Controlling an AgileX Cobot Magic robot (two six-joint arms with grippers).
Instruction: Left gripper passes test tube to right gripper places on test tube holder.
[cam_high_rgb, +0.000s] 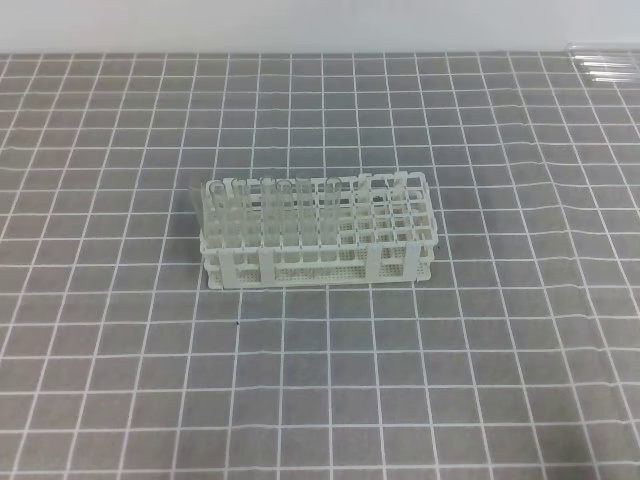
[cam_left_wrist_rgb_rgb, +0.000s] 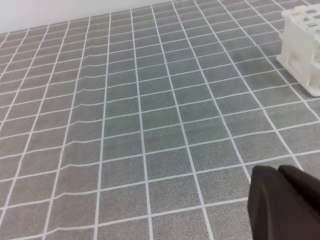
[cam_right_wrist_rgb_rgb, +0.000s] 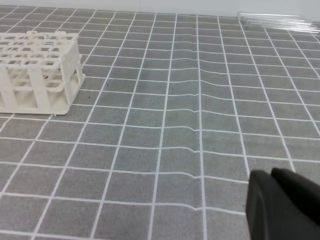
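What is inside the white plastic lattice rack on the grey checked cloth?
The white plastic lattice rack holds several clear glass tubes standing upright in its left-side holes. The right-side holes look empty. The tubes' bottoms are hidden behind the lattice.

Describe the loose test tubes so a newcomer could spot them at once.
Start from the grey cloth with white grid lines that covers the table and find the white test tube holder standing near its middle. From there go to the far right corner, by the pale wall: the loose test tubes lie there side by side. Unlike the tubes standing upright in the holder, they lie flat on the cloth.
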